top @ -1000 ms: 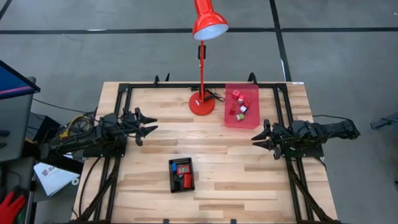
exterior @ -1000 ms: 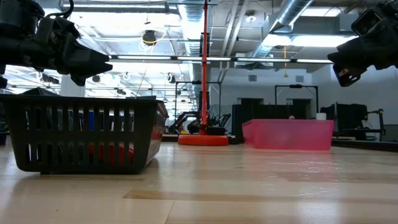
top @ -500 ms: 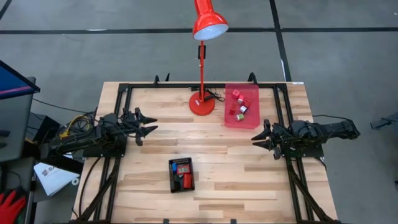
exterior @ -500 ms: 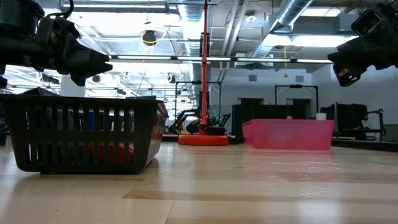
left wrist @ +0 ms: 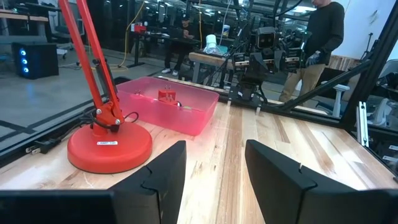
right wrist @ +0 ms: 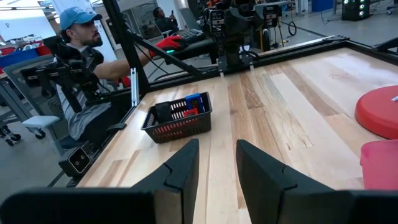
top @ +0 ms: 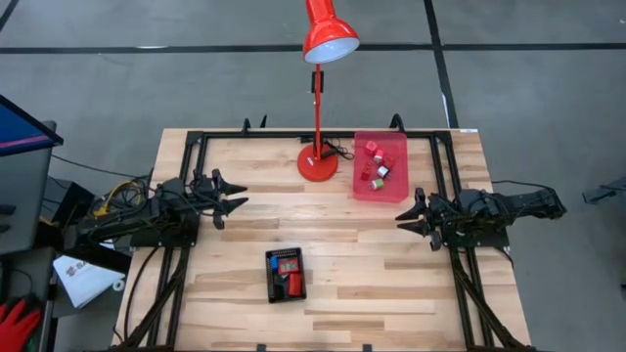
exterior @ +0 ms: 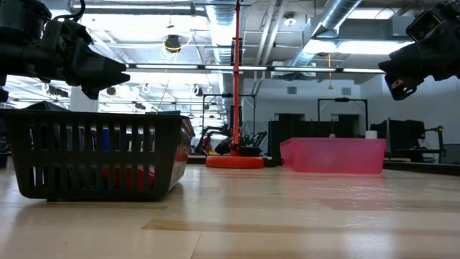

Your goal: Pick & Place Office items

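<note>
The left gripper (top: 233, 198) hangs above the left-middle of the high view, its fingers (left wrist: 163, 174) spread apart with nothing between them, pointing toward the centre of the table (top: 391, 284). The right gripper (top: 409, 217) mirrors it at the right-middle of that view, fingers (right wrist: 182, 167) likewise parted and holding nothing, also aimed inward. In the low view both hover well above the wood, the left one at the upper left (exterior: 108, 74) and the right one at the upper right (exterior: 395, 79). Between the two, slightly below centre in the high view, sits a black basket (top: 286, 275) with red, blue and black pieces inside it. In the upper middle stands a red desk lamp (top: 318, 161) on its round base, and just to its right lies a translucent pink tray (top: 380, 166) holding several small office items (top: 375, 162), mostly red blocks with a green and a white one among them. The tray lies just above the right gripper in that view, apart from it. Beyond the table edge, a person in a blue cap (right wrist: 78, 37) sits at the upper left of the right wrist view, and another person in dark clothes (left wrist: 323, 31) stands at the upper right of the left wrist view.
</note>
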